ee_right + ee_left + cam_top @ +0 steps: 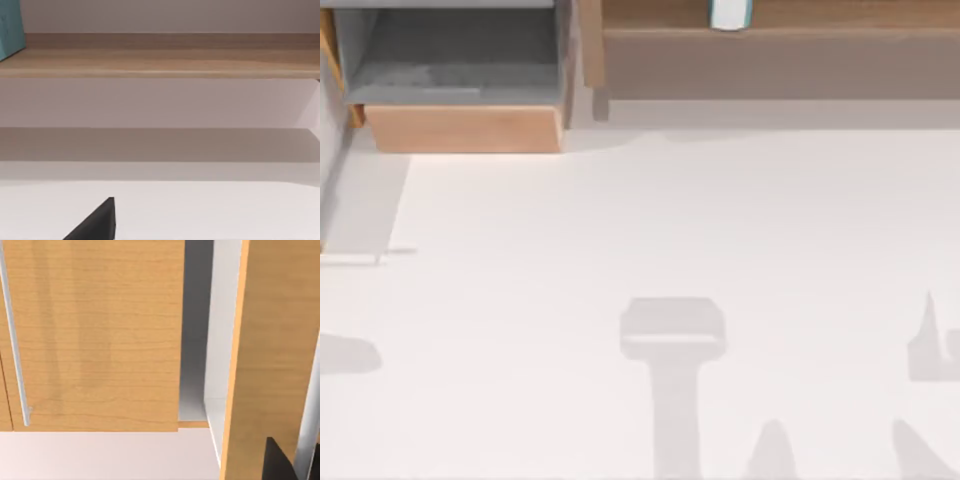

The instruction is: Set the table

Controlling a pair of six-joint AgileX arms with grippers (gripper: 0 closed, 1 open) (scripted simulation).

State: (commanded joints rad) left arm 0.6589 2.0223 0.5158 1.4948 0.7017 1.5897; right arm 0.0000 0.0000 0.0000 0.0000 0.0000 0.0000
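- White, smooth, broad flat table (650, 230): I judge it rigid, heavy, slippery; no grasp point.
- Light-wood cabinet with grey inside (460, 85), far left, stands open.
- Gripper states: I cannot tell.

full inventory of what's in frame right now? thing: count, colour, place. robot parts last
table: 1, white, spans most of the top view; grey shadows on its near part.
cabinet: 1, light wood front with grey inside, door swung open, far left of the top view.
shelf: 1, long, light wood, along the far edge at the right.
box-like item: 1, white and teal, standing on the shelf; what it is cannot be told.
cabinet doors: at least 2, light wood with slim grey handles, in the left wrist view.
left gripper fingertips: 2, dark, near the cabinet.
right gripper fingertip: 1, dark, over the table, facing the shelf.
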